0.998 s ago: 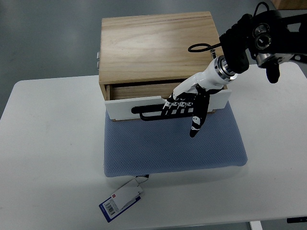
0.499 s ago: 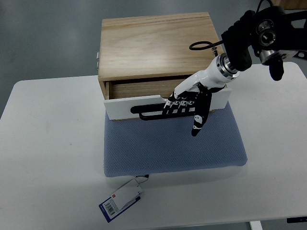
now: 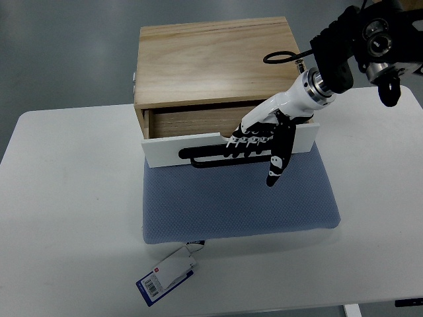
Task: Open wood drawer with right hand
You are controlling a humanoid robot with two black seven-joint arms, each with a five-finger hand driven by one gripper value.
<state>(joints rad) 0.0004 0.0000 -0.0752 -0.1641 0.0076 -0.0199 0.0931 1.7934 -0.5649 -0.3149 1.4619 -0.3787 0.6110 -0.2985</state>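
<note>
Tag [image 3: 165,276]: white and blue, barcode print too small to read, near the table's [image 3: 59,218] front edge, its string running under the mat's front edge.
Mat [image 3: 238,201]: blue, centre of table.
Wood drawer [image 3: 198,146]: white front with black handle [image 3: 211,153], pulled partly out of the wood box [image 3: 211,63] at the table's far edge; interior in shadow, contents not discernible.
Right hand [image 3: 261,137]: fingers curled over the handle, thumb pointing down over the mat; fingertips hidden behind the handle. Arm partly cut off at the upper right corner.
</note>
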